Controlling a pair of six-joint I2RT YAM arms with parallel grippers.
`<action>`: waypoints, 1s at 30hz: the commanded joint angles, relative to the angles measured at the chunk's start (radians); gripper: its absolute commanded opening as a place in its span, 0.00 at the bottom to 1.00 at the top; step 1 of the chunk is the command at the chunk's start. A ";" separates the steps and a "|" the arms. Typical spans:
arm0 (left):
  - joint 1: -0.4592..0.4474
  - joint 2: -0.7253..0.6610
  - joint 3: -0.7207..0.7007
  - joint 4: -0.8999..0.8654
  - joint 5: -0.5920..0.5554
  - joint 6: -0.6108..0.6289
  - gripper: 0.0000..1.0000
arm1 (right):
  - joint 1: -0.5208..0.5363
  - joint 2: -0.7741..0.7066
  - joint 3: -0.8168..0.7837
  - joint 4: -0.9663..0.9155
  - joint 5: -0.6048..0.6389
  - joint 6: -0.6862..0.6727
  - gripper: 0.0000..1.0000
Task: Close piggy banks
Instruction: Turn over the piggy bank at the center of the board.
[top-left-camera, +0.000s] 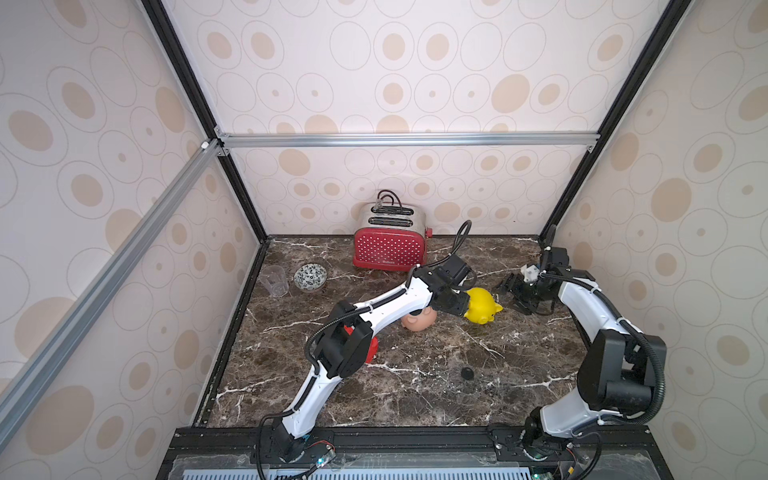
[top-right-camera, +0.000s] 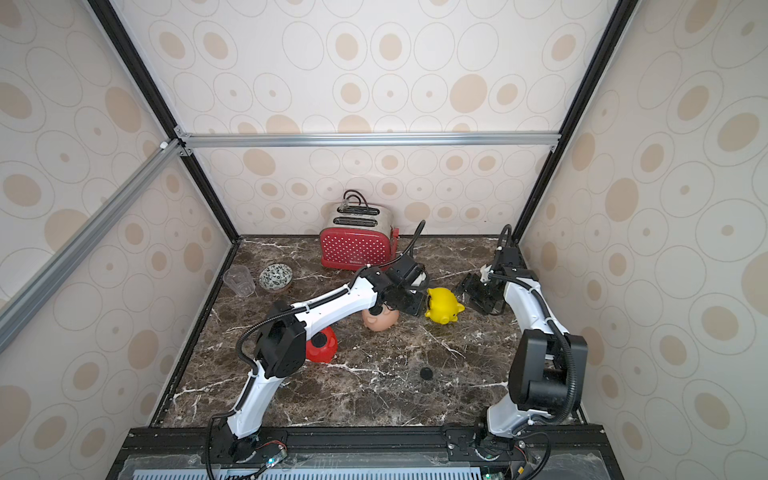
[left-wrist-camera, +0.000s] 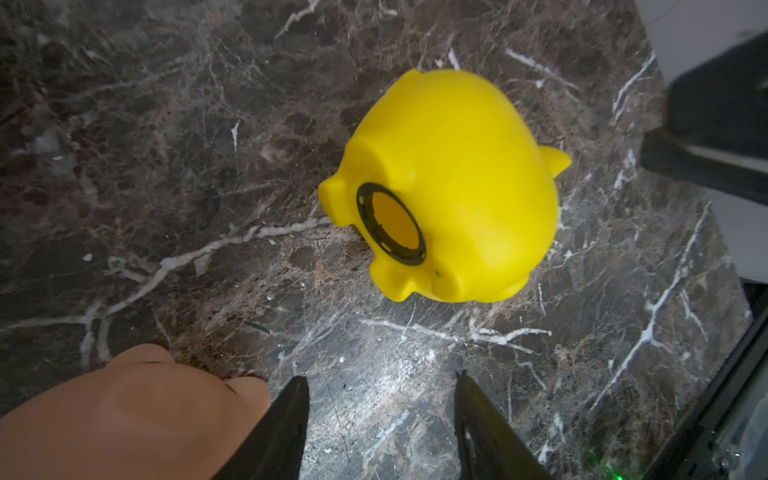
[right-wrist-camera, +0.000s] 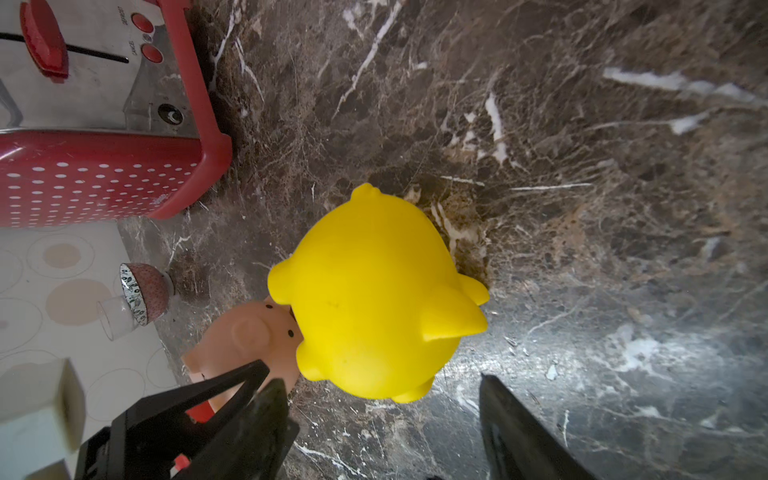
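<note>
The yellow pig (top-left-camera: 482, 305) lies on its side at about 2 o'clock on the counter (top-left-camera: 415, 399). Its belly hole (left-wrist-camera: 392, 226) is open, ringed in black, and turned toward the left arm. The left fingers (left-wrist-camera: 291, 415) stand partly apart at the pig's 9 o'clock with nothing between them. The right fingers (right-wrist-camera: 511, 424) gape wider at its 3 o'clock, also empty.

What worries me is that the pig is round and looks light. I judge a push from one side alone would roll it and swing the hole away or face down. With both arms crowding one small thing, the fingers could also knock each other. The pink pig (top-left-camera: 419, 321) sits near the yellow one, at its 8 o'clock and just beside one left finger, so a sideways sweep would likely shove it.

The one black plug (top-left-camera: 467, 373) I can see lies well apart at 5 o'clock, untouched. The red pig (top-right-camera: 322, 345) rests at 8 o'clock, half under the left elbow. Whether it or the pink one is plugged I cannot tell. A toaster (top-left-camera: 388, 249) stands at 12 o'clock, with a bowl (top-left-camera: 310, 277) and cup (top-left-camera: 275, 280) at 10, all clear of the work.
</note>
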 joint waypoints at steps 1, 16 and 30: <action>0.016 -0.027 -0.003 0.022 -0.008 -0.024 0.57 | 0.004 0.047 0.038 -0.011 -0.023 -0.001 0.78; 0.028 0.065 0.093 0.077 0.088 -0.076 0.71 | 0.011 0.095 -0.015 0.072 -0.076 0.015 0.86; 0.037 0.149 0.117 0.198 0.170 -0.151 0.68 | 0.016 0.139 -0.041 0.109 -0.080 0.022 0.78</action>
